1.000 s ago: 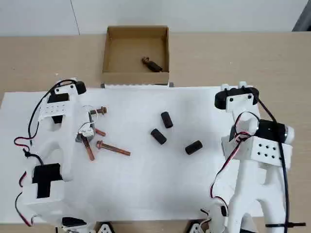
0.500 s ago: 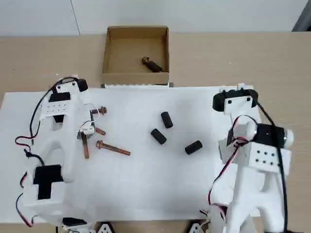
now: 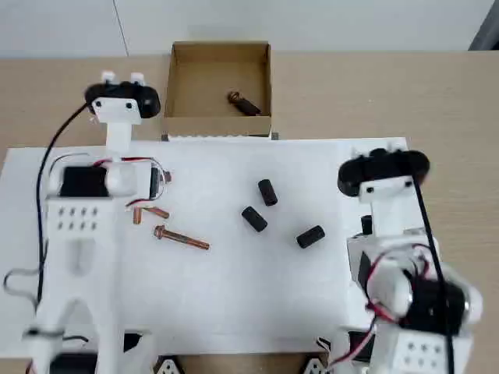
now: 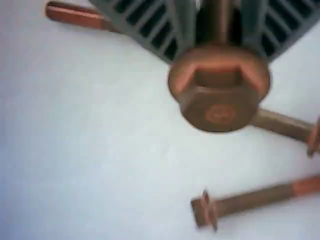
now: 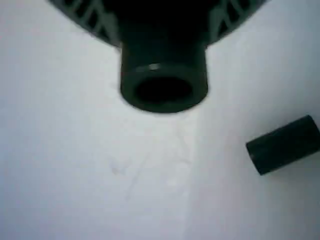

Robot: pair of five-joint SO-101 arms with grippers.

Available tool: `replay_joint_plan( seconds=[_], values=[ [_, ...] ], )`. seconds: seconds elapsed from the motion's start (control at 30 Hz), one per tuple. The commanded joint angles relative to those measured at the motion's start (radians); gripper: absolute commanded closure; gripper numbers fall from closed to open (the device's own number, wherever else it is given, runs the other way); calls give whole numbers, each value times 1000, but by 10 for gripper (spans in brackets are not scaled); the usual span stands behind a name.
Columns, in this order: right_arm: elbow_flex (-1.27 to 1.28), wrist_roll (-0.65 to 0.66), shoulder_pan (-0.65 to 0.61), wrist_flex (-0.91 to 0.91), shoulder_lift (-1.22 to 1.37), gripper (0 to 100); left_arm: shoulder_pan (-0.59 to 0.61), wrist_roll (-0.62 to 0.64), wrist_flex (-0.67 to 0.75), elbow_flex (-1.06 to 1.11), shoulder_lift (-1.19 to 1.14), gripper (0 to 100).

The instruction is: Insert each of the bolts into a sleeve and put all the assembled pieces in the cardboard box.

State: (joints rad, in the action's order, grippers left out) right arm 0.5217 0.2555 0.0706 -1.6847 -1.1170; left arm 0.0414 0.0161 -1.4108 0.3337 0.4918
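In the left wrist view my left gripper (image 4: pixel 219 25) is shut on a copper bolt (image 4: pixel 219 97), whose hex head faces the camera. From above, that bolt (image 3: pixel 137 215) hangs over the white mat at the left. My right gripper (image 5: pixel 164 25) is shut on a black sleeve (image 5: pixel 164 82), open end toward the camera, above the mat's right side. Three more sleeves (image 3: pixel 267 192) (image 3: pixel 254 219) (image 3: pixel 310 236) lie mid-mat. Loose bolts (image 3: pixel 181 238) (image 3: pixel 158 211) lie by the left gripper. The cardboard box (image 3: pixel 178 86) holds one assembled piece (image 3: pixel 243 103).
The white mat (image 3: pixel 234 296) covers the wooden table, and the box stands just past its far edge. Another bolt head (image 3: pixel 165 177) peeks out beside the left arm. Both white arms (image 3: pixel 86 234) (image 3: pixel 405 296) rise tall over the mat's near corners.
Both arms have risen toward the camera. The left one lifted its bolt off the mat and turned it upright. The right one stayed over about the same spot.
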Motion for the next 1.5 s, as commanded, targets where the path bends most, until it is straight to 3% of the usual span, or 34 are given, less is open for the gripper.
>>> replay_joint_plan(
  seconds=[0.0,0.23,0.47,0.57,0.93,1.27,1.47],
  values=[
    [-3,-11,5,10,-82,996,-37,-23,2,19,175,995],
    [181,-196,2,193,-312,996,-77,-34,221,340,468,995],
    [411,-238,1,326,-493,996,-77,-32,405,651,783,995],
    [509,-242,-56,374,-553,996,-78,-18,445,757,887,995],
    [830,-242,-420,661,-691,996,-81,328,572,974,1111,995],
    [1017,-235,-688,946,-696,996,-236,528,574,1075,1277,995],
    [1059,-235,-799,1018,-696,996,-293,664,609,1093,1326,995]
  ],
)
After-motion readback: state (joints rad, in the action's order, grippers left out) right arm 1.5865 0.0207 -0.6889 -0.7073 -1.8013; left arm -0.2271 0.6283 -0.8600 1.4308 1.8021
